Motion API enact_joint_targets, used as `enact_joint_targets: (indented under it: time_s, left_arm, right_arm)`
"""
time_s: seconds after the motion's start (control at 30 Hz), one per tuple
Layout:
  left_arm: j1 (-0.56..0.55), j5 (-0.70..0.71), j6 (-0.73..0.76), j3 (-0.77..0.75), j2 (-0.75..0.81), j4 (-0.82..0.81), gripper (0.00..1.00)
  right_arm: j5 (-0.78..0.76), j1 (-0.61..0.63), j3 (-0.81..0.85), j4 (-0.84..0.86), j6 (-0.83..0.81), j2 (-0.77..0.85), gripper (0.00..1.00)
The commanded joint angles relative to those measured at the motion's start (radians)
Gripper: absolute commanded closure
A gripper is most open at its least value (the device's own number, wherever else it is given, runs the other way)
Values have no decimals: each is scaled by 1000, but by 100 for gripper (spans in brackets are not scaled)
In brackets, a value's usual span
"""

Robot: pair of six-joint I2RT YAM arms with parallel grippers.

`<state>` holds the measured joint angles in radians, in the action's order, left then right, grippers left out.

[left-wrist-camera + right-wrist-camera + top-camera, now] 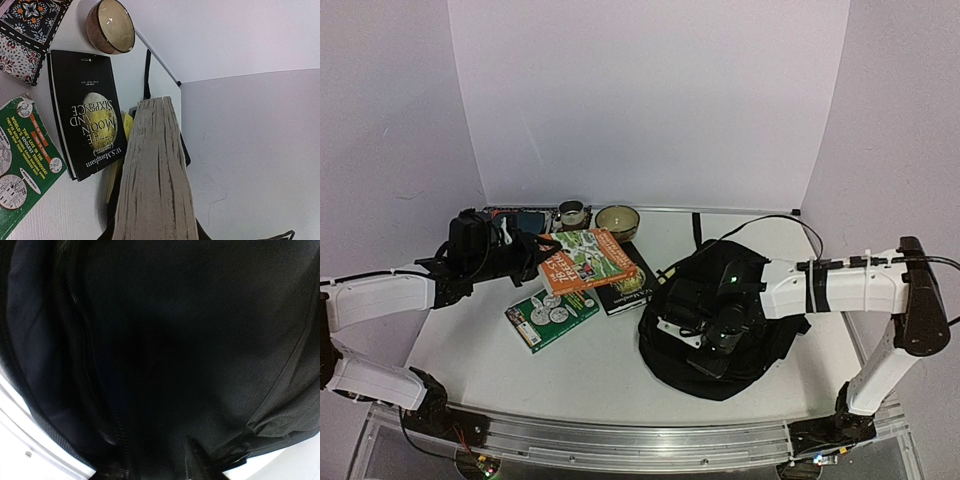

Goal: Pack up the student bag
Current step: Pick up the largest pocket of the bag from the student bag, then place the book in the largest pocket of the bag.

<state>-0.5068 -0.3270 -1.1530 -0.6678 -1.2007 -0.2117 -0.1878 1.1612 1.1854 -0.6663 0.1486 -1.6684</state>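
The student bag (740, 345), a large soft black backpack, lies at the right of the table. My right gripper (708, 340) is down on its top; in the right wrist view black fabric (165, 340) fills the frame and the two fingertips (199, 462) stand apart, nothing seen gripped. My left gripper (528, 250) is shut on an orange-and-green book (588, 258) and holds it above the table, left of the bag. In the left wrist view that book's page edge (155, 170) hides the fingers.
A black book (628, 285) (87, 115) and a green book (550, 318) (22, 160) lie flat below the held book. A brown bowl (617, 220) (110, 25), a small cup (572, 213) and a patterned pouch (520, 216) (25, 35) stand at the back. White walls close in behind.
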Motion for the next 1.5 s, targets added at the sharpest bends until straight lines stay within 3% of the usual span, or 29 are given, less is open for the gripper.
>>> enact_joint_targets:
  time_s: [0.0, 0.1, 0.5, 0.83, 1.1, 1.47]
  left_arm:
    - [1, -55, -19, -76, 18, -94, 100]
    - [-5, -58, -29, -69, 30, -94, 100]
    - [-35, -66, -57, -70, 72, -92, 100]
    - [-76, -71, -109, -51, 112, -84, 100]
    - [-180, -17, -151, -11, 121, -79, 100]
    - [-335, 67, -185, -140, -88, -82, 100]
  right_arm:
    - [-101, 3, 43, -8, 14, 23, 87]
    - [-170, 3, 74, 4, 47, 69, 100]
    - [-629, 2, 243, 31, 243, 179, 100]
    - [-849, 2, 300, 56, 391, 217, 100]
    - [-887, 2, 353, 84, 415, 182, 100]
    - [-776, 2, 304, 244, 335, 194, 100]
